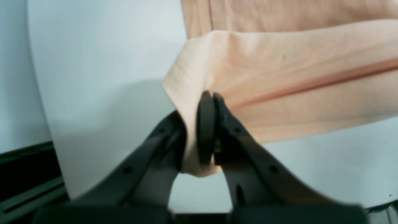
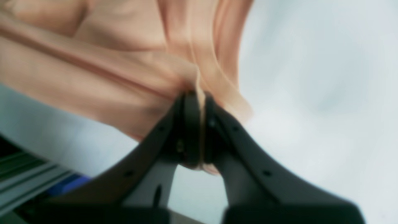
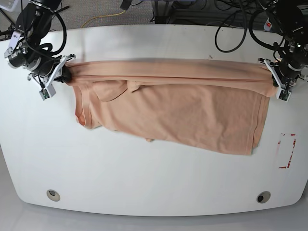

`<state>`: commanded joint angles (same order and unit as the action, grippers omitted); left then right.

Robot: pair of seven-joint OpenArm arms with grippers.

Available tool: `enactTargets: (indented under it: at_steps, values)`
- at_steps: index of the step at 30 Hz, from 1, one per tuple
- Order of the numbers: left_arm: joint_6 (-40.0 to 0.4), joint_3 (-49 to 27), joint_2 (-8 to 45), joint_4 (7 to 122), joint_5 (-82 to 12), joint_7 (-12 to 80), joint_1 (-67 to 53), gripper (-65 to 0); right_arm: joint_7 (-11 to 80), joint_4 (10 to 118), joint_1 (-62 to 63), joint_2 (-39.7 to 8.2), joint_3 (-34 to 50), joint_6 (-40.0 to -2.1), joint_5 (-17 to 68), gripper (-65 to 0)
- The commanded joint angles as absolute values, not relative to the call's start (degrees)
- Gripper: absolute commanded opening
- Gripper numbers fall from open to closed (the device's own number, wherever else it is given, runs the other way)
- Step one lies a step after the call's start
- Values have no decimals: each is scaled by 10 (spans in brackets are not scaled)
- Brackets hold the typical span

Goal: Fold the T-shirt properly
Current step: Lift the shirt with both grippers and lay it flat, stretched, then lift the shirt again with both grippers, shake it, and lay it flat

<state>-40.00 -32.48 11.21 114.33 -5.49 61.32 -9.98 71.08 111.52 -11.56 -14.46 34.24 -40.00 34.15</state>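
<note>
1. Shirt (image 3: 178, 115) lies on the table (image 3: 144, 178), its far edge gathered in a long band strung between the two grippers.
2. Left gripper (image 1: 206, 127): closed on cloth at one end of the band; a flap hangs past the fingertips. Right gripper (image 2: 194, 127): closed on cloth at the other end.
3. Step in hand (judged): carrying or laying a fold across the shirt with both arms together.
4. Method: move both arms at one pace and one height, with light tension only, so the band stays straight. Lower the edge before letting go; open both together, then back off without dragging cloth.
5. Risk: the layer beneath is uneven. Near the right gripper it is rumpled and bunched; near the left it lies flatter. Smoothing would probably be needed before another fold.
6. Position relative to tools: band directly between the grippers; in the base view the shirt's body spreads below the band, toward the bottom of the view.
</note>
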Motion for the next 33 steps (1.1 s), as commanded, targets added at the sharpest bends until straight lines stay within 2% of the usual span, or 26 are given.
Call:
enactTargets:
  at_steps: [3,6,9,13,19,24,33]
  values:
    - [-400,-326,83,1143,-29,611,-96,-649,666,1135,-116,-91,344,-400,227,-650]
    - [-400,-327,73,1142,-15,570,-102,-649,590,1135,-116,-42,343,-400,126,-650]
    - [-400,-327,51,1138,-13,539,-104,-649,538,1132,-111,-22,342,-400,73,-650]
    - [-400,-327,33,1137,-14,538,-65,-649,531,1133,-68,-24,342,-400,59,-650]
    - [-400,-303,29,1136,-14,538,35,-649,531,1118,42,-36,341,-400,-9,-650]
    - [-393,-272,29,1135,-14,540,116,-649,573,1077,153,-63,337,-400,-36,-650]
    - [-377,-272,34,1136,-14,626,286,-649,588,1014,319,-126,226,-400,-42,-650]
